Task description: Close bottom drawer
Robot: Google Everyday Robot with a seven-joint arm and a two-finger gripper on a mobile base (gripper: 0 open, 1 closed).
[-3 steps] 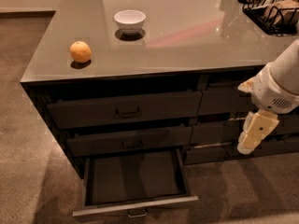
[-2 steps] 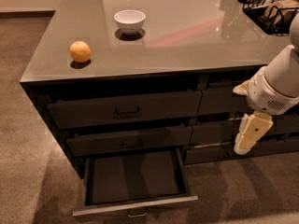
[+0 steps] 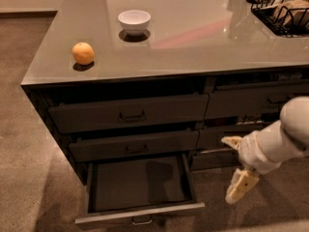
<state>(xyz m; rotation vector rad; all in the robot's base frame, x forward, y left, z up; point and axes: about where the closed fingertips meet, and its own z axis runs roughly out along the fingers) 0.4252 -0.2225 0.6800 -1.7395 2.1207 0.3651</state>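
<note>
The bottom drawer [image 3: 140, 185] stands pulled out at the lower left of the cabinet. Its dark flat floor is bare, and its slim front panel with a small bar handle [image 3: 141, 221] is nearest the camera. My gripper [image 3: 241, 185] hangs pointing down to the right of the open drawer, about level with its right side wall and apart from it. It touches nothing. The white arm [image 3: 280, 139] comes in from the right edge.
Two taller drawers [image 3: 130, 114] above are shut. On the grey countertop [image 3: 193, 37] sit an orange [image 3: 83, 53], a white bowl [image 3: 134, 21] and, at the back right, a black wire basket [image 3: 285, 11]. Drawers on the right stand slightly ajar behind the arm. Concrete floor lies all around.
My gripper and arm have moved down and to the left, closer to the open bottom drawer. The drawer has not moved.
</note>
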